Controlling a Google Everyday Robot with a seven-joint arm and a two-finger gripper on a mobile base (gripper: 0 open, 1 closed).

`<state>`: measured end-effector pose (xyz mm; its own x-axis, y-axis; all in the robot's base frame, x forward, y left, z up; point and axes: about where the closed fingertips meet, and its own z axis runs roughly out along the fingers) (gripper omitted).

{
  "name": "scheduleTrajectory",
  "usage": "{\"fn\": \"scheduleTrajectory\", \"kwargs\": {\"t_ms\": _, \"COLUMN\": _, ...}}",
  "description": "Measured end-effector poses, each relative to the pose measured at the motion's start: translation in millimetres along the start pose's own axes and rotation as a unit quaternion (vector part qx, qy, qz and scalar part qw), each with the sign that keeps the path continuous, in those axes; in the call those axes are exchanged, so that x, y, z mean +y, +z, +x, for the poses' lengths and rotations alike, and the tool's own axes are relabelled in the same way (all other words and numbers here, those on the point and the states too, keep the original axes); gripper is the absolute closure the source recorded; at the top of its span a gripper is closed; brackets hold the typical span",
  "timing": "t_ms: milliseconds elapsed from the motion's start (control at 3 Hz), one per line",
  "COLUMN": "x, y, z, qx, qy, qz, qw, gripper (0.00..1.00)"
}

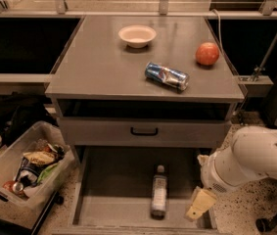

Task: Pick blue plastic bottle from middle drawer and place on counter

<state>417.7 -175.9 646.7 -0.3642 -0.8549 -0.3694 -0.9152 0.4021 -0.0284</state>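
Observation:
The blue plastic bottle [159, 192] lies on its side on the floor of the open middle drawer [108, 180], cap pointing toward the cabinet. My gripper [200, 204] hangs from the white arm at the drawer's right side, just right of the bottle and apart from it. The counter [103, 62] is the grey cabinet top above.
On the counter sit a white bowl [137, 35], a crushed blue soda can [167, 76] and a red apple [207, 53]. A closed drawer front with a black handle [144, 131] is above the open drawer. A clear bin of trash [25, 168] stands at the left.

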Motion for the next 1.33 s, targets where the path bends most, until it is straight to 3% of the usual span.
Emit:
{"fn": "scheduleTrajectory", "kwargs": {"t_ms": 333, "x": -19.6, "y": 3.9, "z": -6.1, "qx": -0.026, "qy": 0.0, "qz": 0.069, "qw": 0.9973, "gripper": 0.0}}
{"fn": "scheduleTrajectory", "kwargs": {"t_ms": 667, "x": -51.5, "y": 3.9, "z": -46.2, "qx": -0.064, "qy": 0.007, "qz": 0.123, "qw": 0.9903, "gripper": 0.0}}
{"fn": "scheduleTrajectory", "kwargs": {"t_ms": 1333, "x": -51.4, "y": 19.0, "z": -44.1, "qx": -0.057, "qy": 0.007, "qz": 0.12, "qw": 0.9911, "gripper": 0.0}}
